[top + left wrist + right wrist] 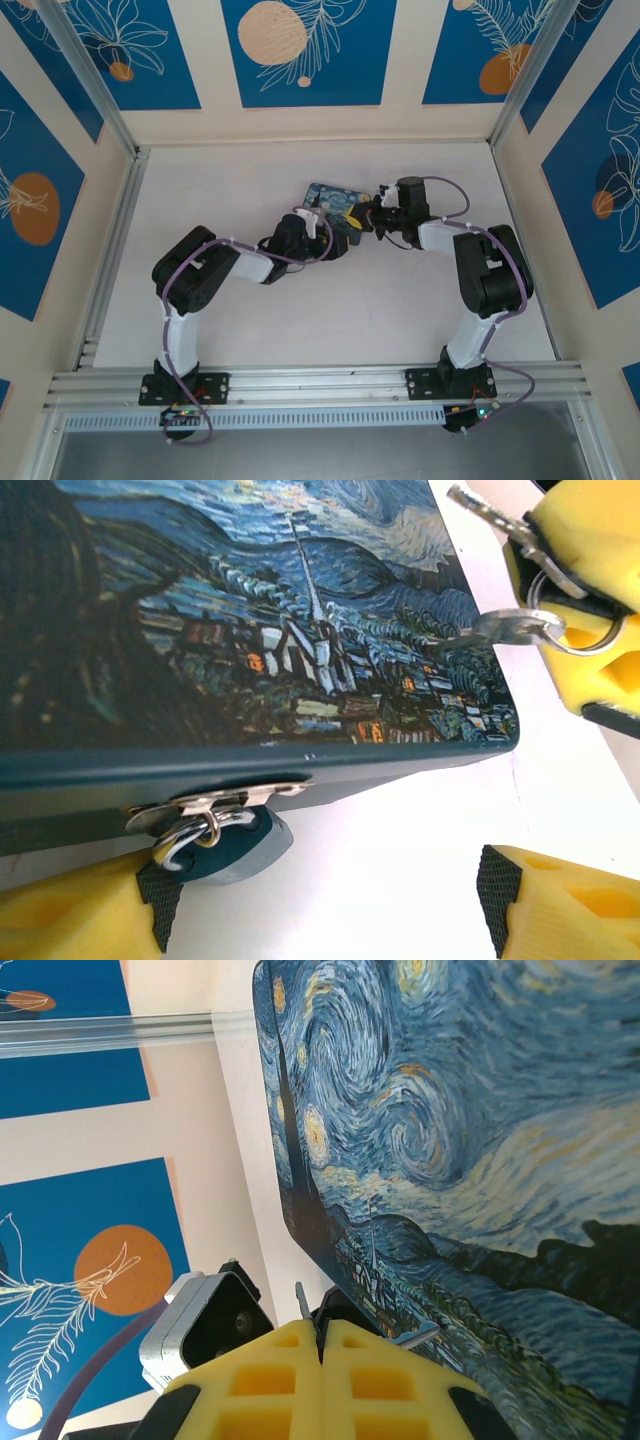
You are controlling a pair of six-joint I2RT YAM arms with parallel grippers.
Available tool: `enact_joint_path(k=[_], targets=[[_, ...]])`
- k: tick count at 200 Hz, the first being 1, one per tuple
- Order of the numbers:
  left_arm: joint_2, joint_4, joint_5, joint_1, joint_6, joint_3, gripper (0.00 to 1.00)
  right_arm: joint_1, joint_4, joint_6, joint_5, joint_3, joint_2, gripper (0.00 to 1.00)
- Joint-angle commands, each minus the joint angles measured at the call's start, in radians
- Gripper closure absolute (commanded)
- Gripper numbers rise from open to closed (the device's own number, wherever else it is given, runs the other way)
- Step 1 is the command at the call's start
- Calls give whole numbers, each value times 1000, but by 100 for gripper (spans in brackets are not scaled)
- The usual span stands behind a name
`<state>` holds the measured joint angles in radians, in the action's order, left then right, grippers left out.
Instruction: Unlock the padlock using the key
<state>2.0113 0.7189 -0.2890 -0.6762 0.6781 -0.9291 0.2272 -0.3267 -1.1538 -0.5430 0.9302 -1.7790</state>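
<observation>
1. Shows a Starry Night tin (330, 198) lying flat on the white table (300, 330), with both arms bent in toward it, one from each side.
2. Finds the padlock (245, 848) at the tin's front wall. Its thin silvery shackle (178, 850) is hooked through the metal hasp (215, 802), and its dark blue body hangs below the lid edge, low over the table.
3. Has the left gripper (320, 910) spread wide. The yellow foam fingers (65, 920) sit low at either side of the left wrist view, with bare table between them.
4. Places the padlock right beside the left-hand pad and well apart from the other. Looks to be touching that pad, though the overlap in the view makes real contact hard to confirm.
5. Has the right gripper (320, 1360) pressed shut, its pads flush together. Pinches the key (300, 1302) so that only a thin metal tip pokes out above the seam.
6. Catches, from the left wrist, a key ring (575, 630) hanging at the right gripper's pads. Carries a second key (480, 630) whose blade rests on the lid, near the corner closest to that gripper.
7. Sets key and padlock apart: the key up over the lid's corner, the padlock down at the front face, shackle closed through the hasp.
</observation>
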Motion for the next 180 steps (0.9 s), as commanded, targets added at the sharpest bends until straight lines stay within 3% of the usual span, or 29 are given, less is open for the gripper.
enact_joint_path(k=[1,95,180], targets=[[9,59,-35,3,38,6,22,-4,10,16,-20,13,-13,100],[61,234,-6,3,196,50,24,-5,8,15,-24,14,-10,100],[-1,256,10,3,208,107,27,-4,7,15,-23,15,-16,100]])
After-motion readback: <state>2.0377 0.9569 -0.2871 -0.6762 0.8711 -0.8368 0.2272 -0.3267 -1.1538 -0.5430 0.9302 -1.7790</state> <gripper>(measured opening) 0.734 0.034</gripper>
